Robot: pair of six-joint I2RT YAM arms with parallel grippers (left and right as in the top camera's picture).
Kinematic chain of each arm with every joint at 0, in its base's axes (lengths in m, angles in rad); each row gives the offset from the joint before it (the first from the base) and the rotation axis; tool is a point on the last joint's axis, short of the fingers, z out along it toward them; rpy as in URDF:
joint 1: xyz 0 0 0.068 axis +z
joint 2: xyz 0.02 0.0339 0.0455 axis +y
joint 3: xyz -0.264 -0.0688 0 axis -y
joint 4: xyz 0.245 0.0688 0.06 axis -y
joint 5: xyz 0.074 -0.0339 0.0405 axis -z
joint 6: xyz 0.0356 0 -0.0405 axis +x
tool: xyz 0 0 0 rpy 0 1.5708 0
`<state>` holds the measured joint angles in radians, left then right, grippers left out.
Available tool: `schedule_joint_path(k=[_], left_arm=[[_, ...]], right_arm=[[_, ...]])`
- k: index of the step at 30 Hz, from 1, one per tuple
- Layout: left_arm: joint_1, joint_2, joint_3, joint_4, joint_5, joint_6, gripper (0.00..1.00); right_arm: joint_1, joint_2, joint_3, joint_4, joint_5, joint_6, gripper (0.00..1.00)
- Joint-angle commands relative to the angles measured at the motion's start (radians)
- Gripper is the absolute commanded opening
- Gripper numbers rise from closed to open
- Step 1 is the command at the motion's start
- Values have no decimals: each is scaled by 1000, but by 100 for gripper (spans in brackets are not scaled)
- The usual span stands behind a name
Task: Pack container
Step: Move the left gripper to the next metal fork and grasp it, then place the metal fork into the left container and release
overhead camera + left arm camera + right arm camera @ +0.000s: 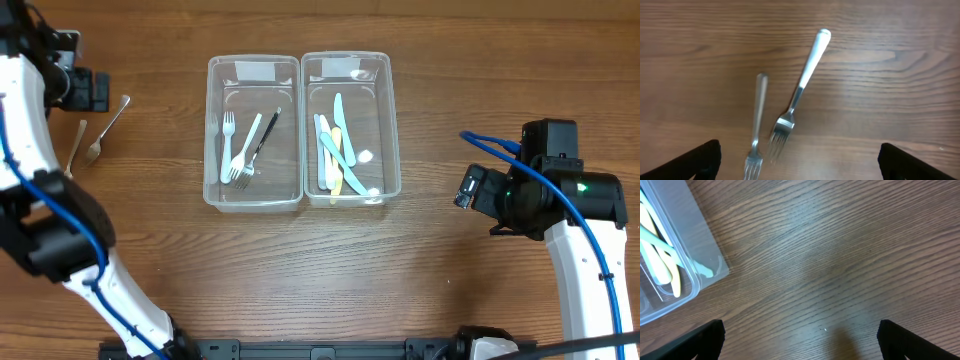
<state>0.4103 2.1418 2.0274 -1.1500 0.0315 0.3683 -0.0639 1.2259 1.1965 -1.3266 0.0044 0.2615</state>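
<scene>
Two metal forks lie on the wood left of the containers, one longer (108,128) and one shorter (77,145). In the left wrist view the longer fork (801,92) and the shorter fork (758,120) lie side by side, tines toward my fingers. My left gripper (92,92) (800,165) is open and empty above them. The left clear container (212,130) holds white, black-handled and metal forks. The right clear container (391,130) holds pastel plastic utensils. My right gripper (470,190) (800,340) is open and empty over bare table, right of that container.
The two containers stand side by side, touching, at the table's middle back. A corner of the right container (695,265) with pale yellow and teal utensils shows in the right wrist view. A blue cable (490,142) loops off the right arm.
</scene>
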Motion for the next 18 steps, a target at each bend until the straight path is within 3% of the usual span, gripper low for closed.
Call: schedule_joint_path(k=[1,15,18], left_arm=[[4,95,-10,32,77,106,100],[10,317,-10,47,61,122,100],[10,330,-10,30,62,121,92]], right_arm=[[-1,-19,2,6,1,-3,100],[-1,-19,2,11,1,-3,100],[-1,-19,2,14,1,-3,100]])
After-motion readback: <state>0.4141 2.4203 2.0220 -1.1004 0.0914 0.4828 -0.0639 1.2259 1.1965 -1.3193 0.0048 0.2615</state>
